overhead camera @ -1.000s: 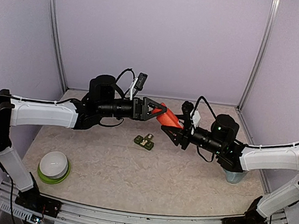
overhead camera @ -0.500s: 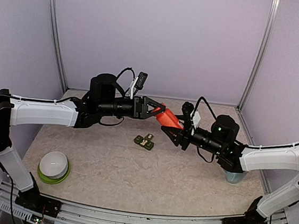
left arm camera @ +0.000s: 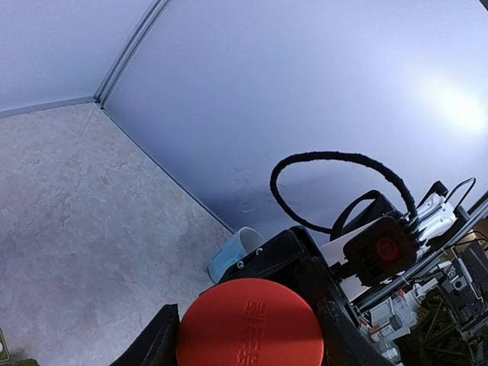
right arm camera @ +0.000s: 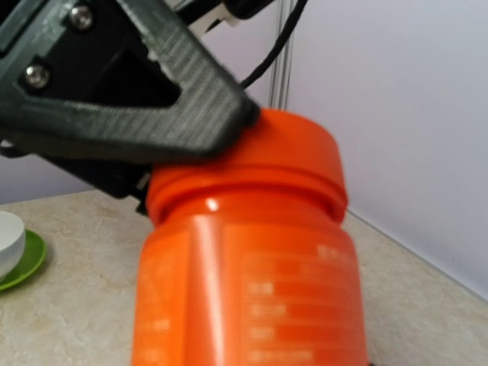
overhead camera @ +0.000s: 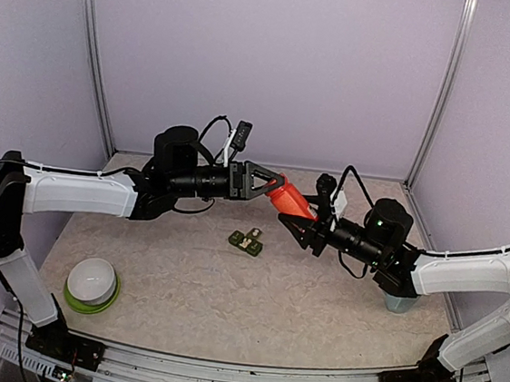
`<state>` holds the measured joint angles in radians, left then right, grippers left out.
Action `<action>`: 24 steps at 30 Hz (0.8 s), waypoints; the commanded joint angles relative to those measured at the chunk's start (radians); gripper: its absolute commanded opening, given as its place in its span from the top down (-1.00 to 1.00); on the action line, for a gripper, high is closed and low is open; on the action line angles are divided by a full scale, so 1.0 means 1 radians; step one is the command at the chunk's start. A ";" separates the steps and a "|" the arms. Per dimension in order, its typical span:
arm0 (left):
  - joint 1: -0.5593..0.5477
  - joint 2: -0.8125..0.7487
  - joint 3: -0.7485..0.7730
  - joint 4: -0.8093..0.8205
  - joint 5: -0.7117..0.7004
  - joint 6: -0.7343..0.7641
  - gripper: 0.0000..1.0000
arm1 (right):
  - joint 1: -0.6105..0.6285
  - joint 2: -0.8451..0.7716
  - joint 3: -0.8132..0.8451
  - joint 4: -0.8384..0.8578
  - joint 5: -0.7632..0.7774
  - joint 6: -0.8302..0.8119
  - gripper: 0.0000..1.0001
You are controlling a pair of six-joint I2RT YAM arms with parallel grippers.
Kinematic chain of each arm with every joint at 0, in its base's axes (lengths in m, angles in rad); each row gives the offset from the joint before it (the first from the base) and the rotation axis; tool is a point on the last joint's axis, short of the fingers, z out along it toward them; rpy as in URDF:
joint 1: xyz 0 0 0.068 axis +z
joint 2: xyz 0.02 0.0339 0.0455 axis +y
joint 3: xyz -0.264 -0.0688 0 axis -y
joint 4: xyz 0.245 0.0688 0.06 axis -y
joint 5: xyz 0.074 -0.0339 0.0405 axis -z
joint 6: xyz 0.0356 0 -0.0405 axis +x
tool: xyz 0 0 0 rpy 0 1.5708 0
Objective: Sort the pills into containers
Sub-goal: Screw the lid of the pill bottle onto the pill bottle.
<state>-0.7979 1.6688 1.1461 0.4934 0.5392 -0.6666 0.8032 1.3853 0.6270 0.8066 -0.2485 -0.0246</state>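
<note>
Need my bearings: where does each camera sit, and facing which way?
Top external: above and behind the bases, looking down on the table; left arm and right arm hold the orange bottle.
Left wrist: on the left arm, facing the cap end-on between the left fingers; right arm behind.
Right wrist: on the right arm, facing up the bottle to the left fingers; own fingers hidden.
Shared: all show the bottle.

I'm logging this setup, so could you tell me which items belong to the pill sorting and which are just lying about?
In the job: orange bottle; green compartment strip.
Lying about: white bowl on green saucer; blue mug.
</note>
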 commanded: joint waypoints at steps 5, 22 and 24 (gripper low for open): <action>-0.012 0.015 -0.011 0.082 0.055 -0.057 0.20 | 0.004 -0.025 -0.002 0.084 0.022 0.045 1.00; -0.024 -0.008 -0.027 0.117 0.137 0.059 0.22 | -0.002 0.016 0.082 0.051 -0.206 0.248 1.00; -0.023 -0.014 -0.033 0.135 0.167 0.070 0.22 | -0.004 0.018 0.082 0.069 -0.233 0.293 1.00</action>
<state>-0.7944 1.6730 1.1324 0.5846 0.5755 -0.6437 0.7921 1.3911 0.6495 0.8242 -0.3485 0.1619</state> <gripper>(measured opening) 0.527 0.522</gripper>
